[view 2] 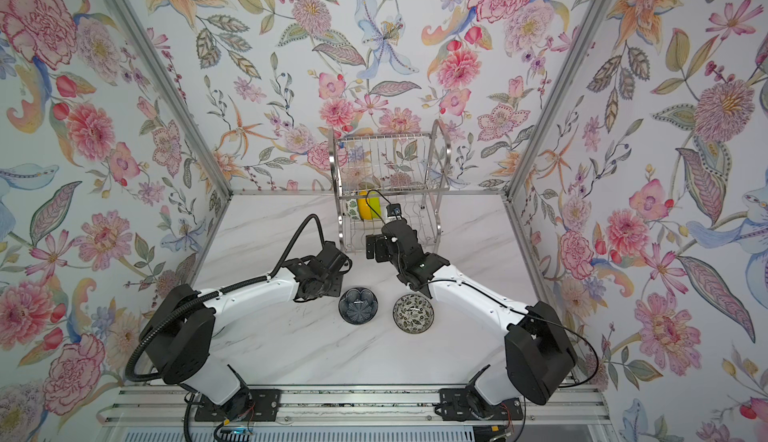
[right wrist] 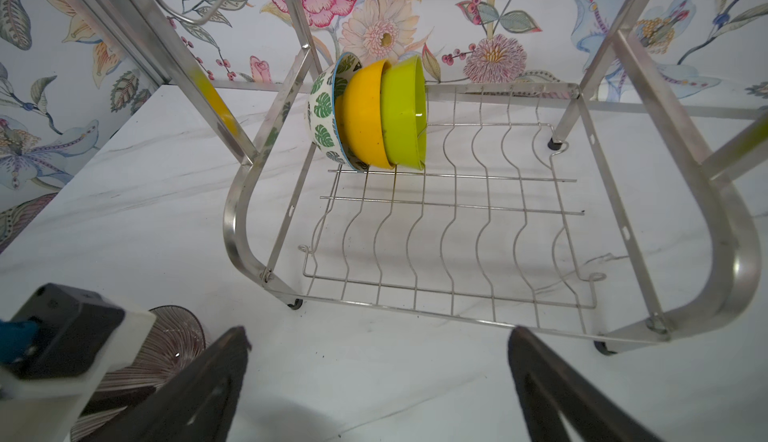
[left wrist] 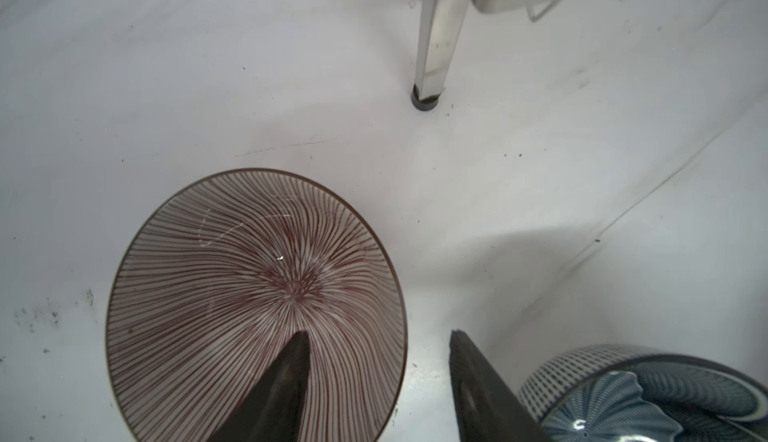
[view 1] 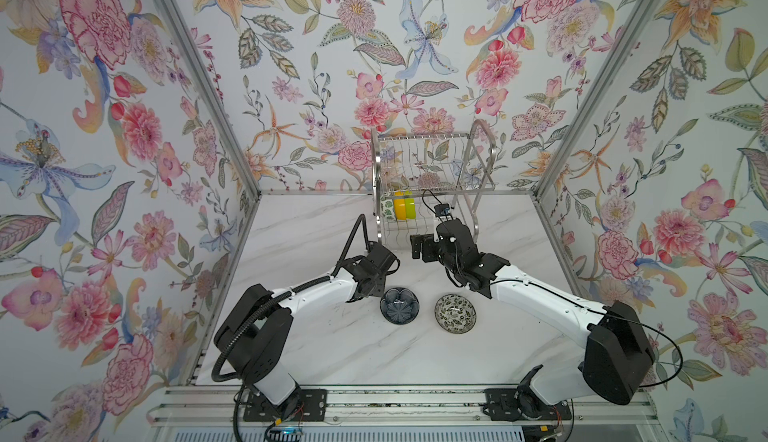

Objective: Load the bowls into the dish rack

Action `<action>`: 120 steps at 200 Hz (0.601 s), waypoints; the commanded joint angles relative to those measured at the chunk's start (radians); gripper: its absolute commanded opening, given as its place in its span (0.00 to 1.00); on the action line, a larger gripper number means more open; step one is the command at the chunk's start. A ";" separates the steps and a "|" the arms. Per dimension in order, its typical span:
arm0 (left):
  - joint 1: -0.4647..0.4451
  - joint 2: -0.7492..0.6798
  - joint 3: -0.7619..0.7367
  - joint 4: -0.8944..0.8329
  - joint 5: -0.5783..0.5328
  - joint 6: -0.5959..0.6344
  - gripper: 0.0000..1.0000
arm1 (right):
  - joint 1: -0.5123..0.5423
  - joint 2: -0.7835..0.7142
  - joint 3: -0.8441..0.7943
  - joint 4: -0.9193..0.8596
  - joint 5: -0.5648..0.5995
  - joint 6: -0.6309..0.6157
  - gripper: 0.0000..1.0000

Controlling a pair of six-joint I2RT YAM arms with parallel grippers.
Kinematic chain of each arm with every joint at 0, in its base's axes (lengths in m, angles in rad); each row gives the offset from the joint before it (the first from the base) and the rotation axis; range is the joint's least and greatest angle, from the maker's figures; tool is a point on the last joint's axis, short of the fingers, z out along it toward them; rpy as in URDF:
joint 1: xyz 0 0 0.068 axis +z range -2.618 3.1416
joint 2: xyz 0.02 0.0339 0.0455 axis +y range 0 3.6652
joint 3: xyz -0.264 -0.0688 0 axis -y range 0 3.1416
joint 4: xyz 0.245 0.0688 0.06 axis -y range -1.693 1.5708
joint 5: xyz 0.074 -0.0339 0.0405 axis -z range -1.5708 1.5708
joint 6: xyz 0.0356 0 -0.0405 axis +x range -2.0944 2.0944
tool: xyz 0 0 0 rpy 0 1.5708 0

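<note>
A white marble table (view 1: pixel 332 348) is being shown from above, with the dish rack (view 1: pixel 376 157) being kept upright at its 12 o'clock edge. On the rack's lower shelf, three nested bowls are being held on edge at the 9 o'clock end: a leaf-print bowl (right wrist: pixel 326 115), an orange bowl (right wrist: pixel 363 115) and a lime bowl (right wrist: pixel 403 111). The right gripper (right wrist: pixel 378 332) is being held before that shelf, its fingers spread wide around nothing. The left gripper (left wrist: pixel 378 336) is being held low over a pink ribbed bowl (left wrist: pixel 253 286) sitting mouth up on the table. Its fingers are spread, one inside the rim and one outside, and whether either is touching cannot be told. This bowl is being judged the next load, since the left arm is nearest. The shelf is lying at about 1 o'clock from it. A dark blue bowl (view 1: pixel 400 305) is being left at that gripper's 5 o'clock, with a floral bowl (view 1: pixel 455 312) at the blue one's 3 o'clock.
</note>
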State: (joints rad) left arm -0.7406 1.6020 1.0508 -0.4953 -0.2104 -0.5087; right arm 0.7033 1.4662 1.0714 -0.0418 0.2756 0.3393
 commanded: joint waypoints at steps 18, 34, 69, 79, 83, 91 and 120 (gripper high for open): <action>0.027 -0.135 0.025 0.021 0.011 0.022 0.77 | -0.057 0.007 0.051 -0.023 -0.134 0.097 0.99; 0.066 -0.178 0.022 0.021 0.041 0.024 0.80 | -0.068 0.022 0.070 -0.038 -0.147 0.123 0.99; 0.193 -0.344 -0.065 0.078 0.166 -0.014 0.98 | -0.067 0.135 0.182 -0.139 -0.208 0.151 0.98; 0.244 -0.400 -0.123 0.122 0.240 -0.030 0.99 | -0.066 0.168 0.205 -0.154 -0.241 0.169 0.96; 0.271 -0.421 -0.146 0.142 0.271 -0.039 0.99 | -0.065 0.181 0.214 -0.160 -0.254 0.177 0.95; 0.320 -0.457 -0.192 0.171 0.332 -0.061 0.99 | -0.059 0.208 0.230 -0.170 -0.281 0.190 0.91; 0.449 -0.566 -0.341 0.239 0.466 -0.136 0.99 | 0.000 0.302 0.301 -0.223 -0.334 0.204 0.85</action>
State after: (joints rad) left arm -0.3607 1.0931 0.8188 -0.3206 0.0792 -0.5682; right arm 0.6552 1.7039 1.3098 -0.1844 0.0158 0.5106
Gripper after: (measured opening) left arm 0.988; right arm 0.873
